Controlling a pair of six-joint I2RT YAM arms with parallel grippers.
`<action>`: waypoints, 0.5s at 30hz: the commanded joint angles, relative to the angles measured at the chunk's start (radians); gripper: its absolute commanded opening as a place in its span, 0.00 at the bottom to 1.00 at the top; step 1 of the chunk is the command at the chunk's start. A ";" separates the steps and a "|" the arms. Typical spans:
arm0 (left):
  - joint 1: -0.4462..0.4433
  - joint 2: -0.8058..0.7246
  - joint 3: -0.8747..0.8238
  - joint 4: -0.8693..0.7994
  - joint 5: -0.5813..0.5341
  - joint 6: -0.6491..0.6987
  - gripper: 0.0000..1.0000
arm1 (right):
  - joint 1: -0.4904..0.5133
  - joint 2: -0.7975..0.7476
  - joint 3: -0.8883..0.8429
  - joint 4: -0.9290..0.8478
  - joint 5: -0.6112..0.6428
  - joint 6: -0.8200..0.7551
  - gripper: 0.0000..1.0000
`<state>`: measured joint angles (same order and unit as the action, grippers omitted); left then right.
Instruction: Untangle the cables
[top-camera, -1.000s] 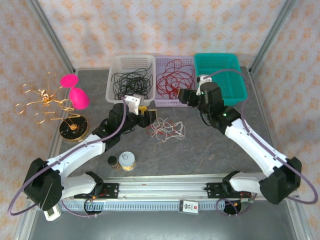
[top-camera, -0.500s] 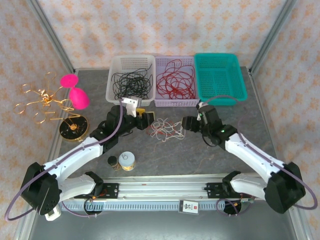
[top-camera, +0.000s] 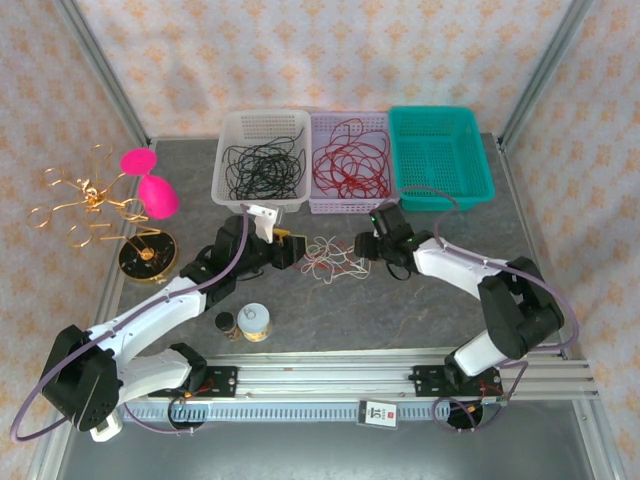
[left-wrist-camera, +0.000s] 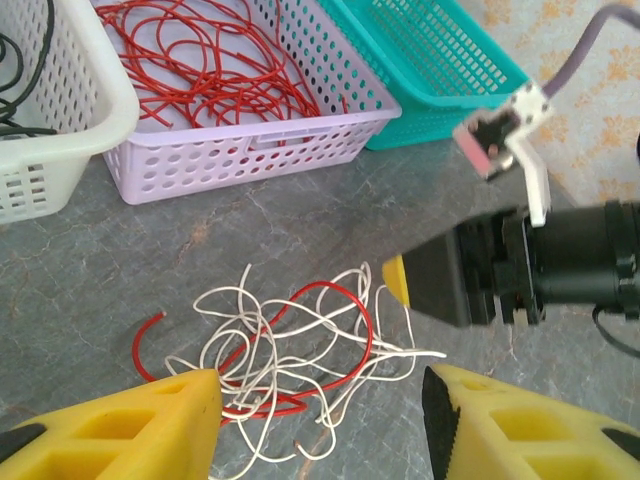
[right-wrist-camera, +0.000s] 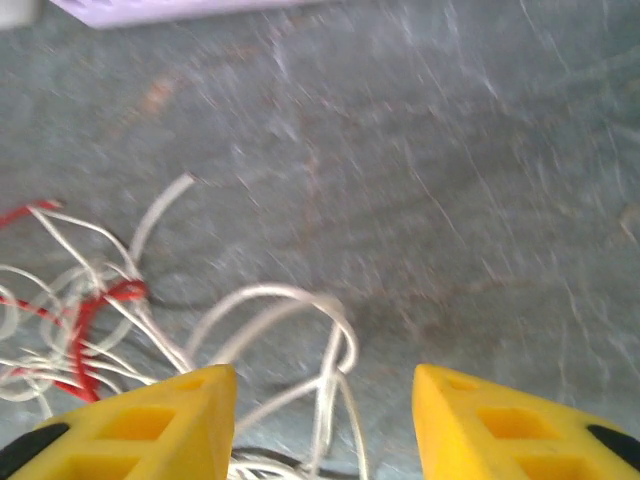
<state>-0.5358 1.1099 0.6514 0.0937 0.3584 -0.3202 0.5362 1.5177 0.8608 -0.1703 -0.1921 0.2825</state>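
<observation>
- Since earlier, my right gripper (top-camera: 362, 247) has dropped from the baskets (top-camera: 345, 205) to the tangle's right edge; its jaws are apart, with a white loop (right-wrist-camera: 290, 298) between them.
- My left gripper (top-camera: 290, 250) flanks the left edge, jaws apart, gripping nothing.
- Off-white and red cables (top-camera: 333, 258) lie tangled on the table (top-camera: 420, 310).

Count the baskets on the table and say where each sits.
3, side by side at the back: white basket left, lilac basket middle, teal basket right.

cables (left-wrist-camera: 300, 340): smooth plastic-coated | lilac basket (left-wrist-camera: 250, 160): perforated glossy plastic | tabletop (left-wrist-camera: 300, 225): matt, stone-look
</observation>
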 joint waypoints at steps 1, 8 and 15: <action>0.006 -0.007 0.009 -0.030 0.017 0.023 0.57 | 0.025 0.007 0.060 0.006 -0.017 -0.075 0.44; 0.007 -0.002 0.003 -0.013 0.023 0.014 0.56 | 0.072 0.084 0.086 0.057 -0.098 -0.104 0.41; 0.006 -0.023 0.005 -0.026 0.018 0.016 0.56 | 0.080 0.194 0.122 0.090 -0.103 -0.110 0.32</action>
<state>-0.5358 1.1099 0.6514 0.0837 0.3634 -0.3134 0.6144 1.6859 0.9466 -0.1135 -0.2810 0.1852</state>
